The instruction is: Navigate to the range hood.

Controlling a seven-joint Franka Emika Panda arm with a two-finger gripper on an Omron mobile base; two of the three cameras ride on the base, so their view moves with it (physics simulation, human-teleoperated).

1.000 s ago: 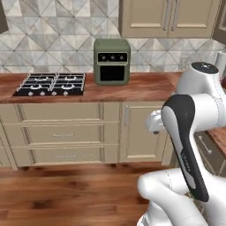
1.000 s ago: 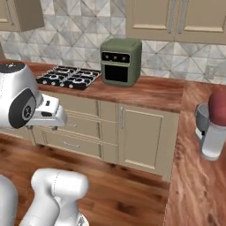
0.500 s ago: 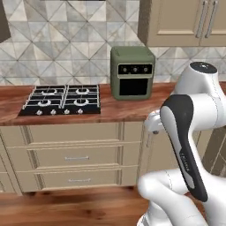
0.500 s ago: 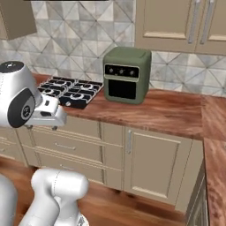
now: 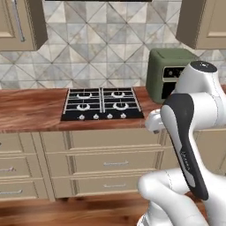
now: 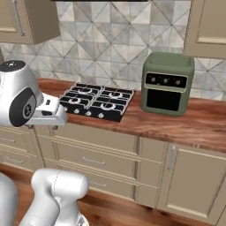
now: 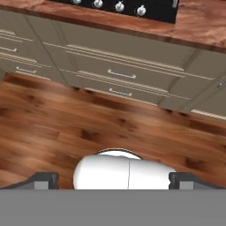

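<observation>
The hand (image 7: 113, 182), fingers apart and empty, faces the floor; the range hood (image 5: 98, 1) is nearly ahead, needing slight centring

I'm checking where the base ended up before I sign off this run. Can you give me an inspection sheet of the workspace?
Surface: wooden countertop over beige drawers; wood floor below.
Job's things: range hood shows as a dark straight edge at the top, directly above the black four-burner cooktop.
Clutter: olive-green countertop oven stands on the counter beside the cooktop, apart from it.
Grippers: gripper open, holding nothing, pointing down at the floor in front of the drawers.
Cables: nothing seen.
Surroundings: patterned tile backsplash; beige wall cabinets on both sides of the hood.
</observation>
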